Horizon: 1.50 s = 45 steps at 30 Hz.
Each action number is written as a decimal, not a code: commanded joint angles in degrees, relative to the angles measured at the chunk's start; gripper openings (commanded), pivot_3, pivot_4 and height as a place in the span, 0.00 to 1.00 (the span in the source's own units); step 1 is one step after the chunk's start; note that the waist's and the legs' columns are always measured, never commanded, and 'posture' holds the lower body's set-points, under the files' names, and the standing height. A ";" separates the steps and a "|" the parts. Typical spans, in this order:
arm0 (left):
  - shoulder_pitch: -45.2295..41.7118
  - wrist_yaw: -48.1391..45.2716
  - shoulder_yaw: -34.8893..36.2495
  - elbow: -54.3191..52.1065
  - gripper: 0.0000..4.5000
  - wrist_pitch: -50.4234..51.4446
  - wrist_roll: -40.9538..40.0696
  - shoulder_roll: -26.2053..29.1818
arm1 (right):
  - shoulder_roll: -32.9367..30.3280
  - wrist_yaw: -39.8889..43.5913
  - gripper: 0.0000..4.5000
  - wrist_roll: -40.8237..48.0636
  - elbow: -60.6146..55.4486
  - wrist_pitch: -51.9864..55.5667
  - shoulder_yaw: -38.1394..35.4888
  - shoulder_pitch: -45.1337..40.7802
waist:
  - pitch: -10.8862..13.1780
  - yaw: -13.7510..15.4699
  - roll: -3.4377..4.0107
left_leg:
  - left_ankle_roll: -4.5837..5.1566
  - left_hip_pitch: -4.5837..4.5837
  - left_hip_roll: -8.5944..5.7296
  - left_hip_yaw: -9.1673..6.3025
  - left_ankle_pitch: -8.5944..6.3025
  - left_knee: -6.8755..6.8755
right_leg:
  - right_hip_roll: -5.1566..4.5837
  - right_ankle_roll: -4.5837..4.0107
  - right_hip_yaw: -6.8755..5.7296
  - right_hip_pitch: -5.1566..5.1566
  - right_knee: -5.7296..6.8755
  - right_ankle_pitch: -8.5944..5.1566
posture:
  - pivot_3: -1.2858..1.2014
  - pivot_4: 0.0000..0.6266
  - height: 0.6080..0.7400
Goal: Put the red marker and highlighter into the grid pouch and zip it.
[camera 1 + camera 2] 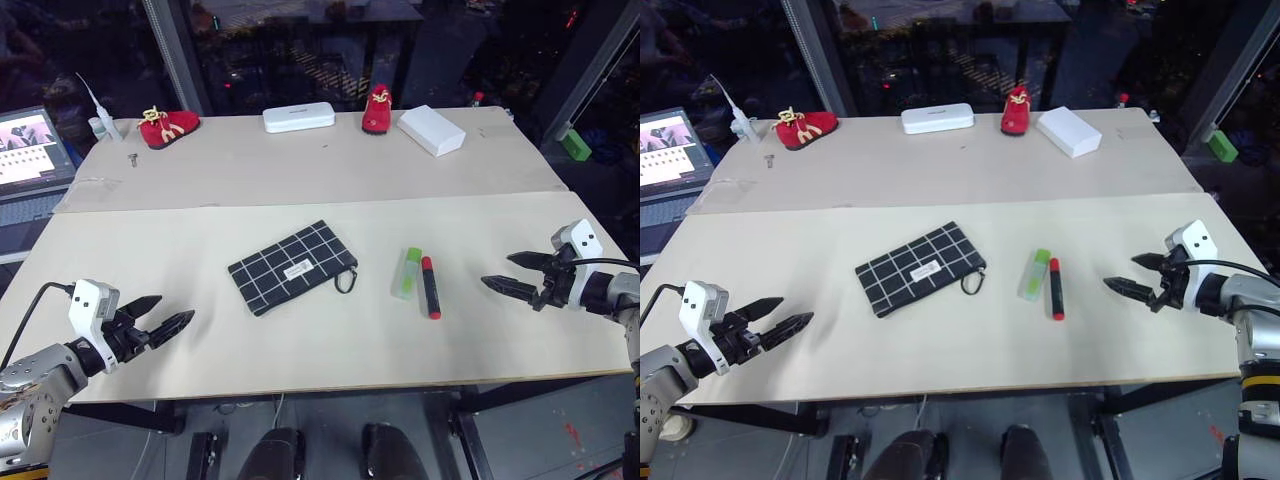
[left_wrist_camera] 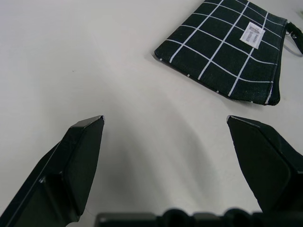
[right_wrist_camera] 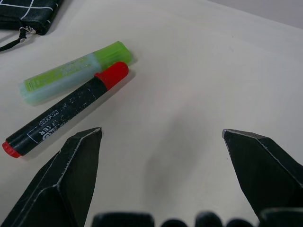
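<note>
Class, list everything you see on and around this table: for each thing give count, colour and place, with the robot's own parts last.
grid pouch: 1, black with white lines, table centre
highlighter: 1, light green, right of pouch
red marker: 1, red and dark, beside highlighter
shoes: 2, red, far edge
cases: 2, white, far edge
laptop: 1, open, far left
table: 1, pale
left claw: 1, black, open, near left
right claw: 1, black, open, near right

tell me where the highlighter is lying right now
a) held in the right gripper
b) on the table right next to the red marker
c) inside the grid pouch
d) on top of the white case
b, the highlighter lies on the table alongside the red marker, apart from the grid pouch, and the right gripper is open and empty.
</note>
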 commanded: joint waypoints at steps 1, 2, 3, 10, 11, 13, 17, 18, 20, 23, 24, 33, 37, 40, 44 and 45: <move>-1.23 -0.71 1.15 0.61 0.99 -0.57 -1.17 0.18 | -0.13 -0.44 1.00 0.27 -1.01 -0.70 -0.82 -0.28 | 0.00 0.00 0.00 | 0.00 0.00 0.01 0.01 0.00 0.00 | 0.00 0.00 0.01 0.00 0.00 0.00 | 0.52 0.24 1.00; -1.79 -1.07 1.25 1.11 0.99 -0.80 -1.51 0.03 | 0.01 -0.59 1.00 0.14 -0.97 -0.66 -0.59 -0.36 | 0.00 0.04 0.00 | 0.01 0.00 0.02 0.04 0.00 0.00 | 0.01 -0.01 0.02 -0.01 0.00 0.01 | 0.52 0.24 1.00; -2.53 -2.18 1.03 2.35 0.99 -2.68 -1.04 -0.02 | 0.19 -1.04 1.00 -0.10 -0.51 -0.61 -0.42 -0.69 | 0.00 0.08 0.00 | 0.01 0.02 0.04 0.05 0.00 0.00 | 0.02 -0.01 0.02 -0.01 0.00 0.01 | 0.52 0.24 1.00; -4.36 -7.90 -4.13 11.50 1.00 -23.47 10.90 1.78 | 0.77 -1.71 0.53 -0.37 1.82 0.13 0.03 -3.11 | 0.00 0.01 0.00 | 0.01 0.04 0.16 0.29 -0.01 0.00 | 0.08 -0.12 0.07 -0.06 -0.04 0.09 | 0.52 0.24 1.00; -4.44 -8.07 -4.50 12.08 1.00 -25.38 11.87 1.85 | 0.78 -1.60 0.45 -0.38 2.02 0.10 0.10 -3.33 | 0.00 0.00 0.00 | 0.03 0.03 0.17 0.30 -0.02 -0.01 | 0.07 -0.13 0.08 -0.07 -0.04 0.09 | 0.52 0.24 1.00; -4.96 -8.25 -4.84 13.09 1.00 -29.07 13.46 1.99 | 0.83 -1.55 0.30 -0.47 2.53 -0.06 0.30 -3.91 | 0.00 0.02 0.00 | 0.07 0.01 0.21 0.33 -0.04 0.00 | 0.06 -0.13 0.10 -0.10 -0.06 0.10 | 0.52 0.24 1.00; -5.86 -8.77 -5.95 15.10 1.00 -35.49 16.92 3.26 | 1.23 -1.21 0.02 -0.36 3.47 -0.31 0.79 -5.33 | 0.00 0.20 0.00 | 0.08 0.00 0.33 0.36 -0.05 0.00 | 0.06 -0.16 0.08 -0.11 -0.06 0.12 | 0.52 0.24 1.00; -6.01 -9.13 -6.53 15.90 1.00 -37.18 17.95 3.73 | 1.47 -1.07 0.02 -0.41 3.62 -0.46 1.08 -5.68 | 0.00 0.21 0.00 | 0.07 0.00 0.36 0.37 -0.05 0.00 | 0.06 -0.17 0.08 -0.11 -0.05 0.12 | 0.52 0.24 1.00; -6.47 -9.35 -7.79 17.73 1.00 -41.53 20.49 4.77 | 2.22 -0.44 0.02 -0.40 3.14 -0.40 1.92 -6.50 | 0.00 0.18 0.00 | 0.07 0.01 0.44 0.43 -0.06 0.00 | 0.09 -0.21 0.09 -0.12 -0.06 0.15 | 0.52 0.24 1.00; -7.35 -9.52 -9.06 19.68 1.00 -45.23 22.07 5.54 | 3.85 0.28 0.02 0.69 0.52 0.95 2.48 -7.79 | 0.00 0.10 0.00 | 0.08 0.02 0.52 0.49 -0.06 0.00 | 0.16 -0.23 0.09 -0.13 -0.06 0.17 | 0.52 0.24 1.00; -7.77 -9.67 -9.50 20.41 1.00 -46.21 22.35 5.66 | 4.76 0.22 0.02 1.43 -1.02 2.47 2.70 -8.59 | 0.00 0.07 0.00 | 0.08 0.02 0.52 0.50 -0.06 0.00 | 0.17 -0.23 0.09 -0.14 -0.05 0.17 | 0.52 0.24 1.00; -14.08 -10.61 -16.22 25.52 1.00 -54.14 25.73 4.85 | 18.33 -8.34 0.02 -3.11 -11.96 7.63 13.98 -17.83 | -0.01 -0.63 -0.01 | 0.04 0.02 0.71 0.57 -0.09 0.00 | 0.41 -0.29 0.10 -0.24 -0.01 0.30 | 0.52 0.24 1.00; -15.67 -11.63 -19.13 26.94 1.00 -56.40 26.47 4.55 | 24.39 -12.12 0.02 -8.63 -10.92 9.00 21.19 -22.84 | -0.01 -0.84 0.00 | -0.01 -0.06 0.65 0.58 -0.12 0.00 | 0.40 -0.27 0.10 -0.38 0.05 0.32 | 0.52 0.24 1.00; -16.78 -11.80 -20.31 27.97 1.00 -57.32 26.45 4.13 | 28.70 -15.06 0.02 -12.27 -8.52 10.36 25.30 -25.87 | -0.01 -0.89 0.00 | -0.04 -0.13 0.63 0.58 -0.13 0.00 | 0.40 -0.28 0.09 -0.53 0.13 0.33 | 0.52 0.24 1.00; -17.26 -11.63 -21.03 29.17 1.00 -58.02 26.10 3.71 | 32.43 -18.66 0.02 -16.14 -4.10 8.55 27.90 -27.92 | -0.01 -0.85 -0.01 | -0.06 -0.14 0.63 0.57 -0.14 0.00 | 0.43 -0.29 0.03 -0.56 0.17 0.33 | 0.52 0.24 1.00; -17.20 -11.58 -21.16 29.40 1.00 -58.20 26.07 3.58 | 33.27 -18.94 0.02 -16.68 -3.00 8.61 28.37 -28.53 | -0.01 -0.82 0.00 | -0.06 -0.14 0.62 0.56 -0.14 0.00 | 0.43 -0.29 0.00 -0.56 0.17 0.33 | 0.52 0.24 1.00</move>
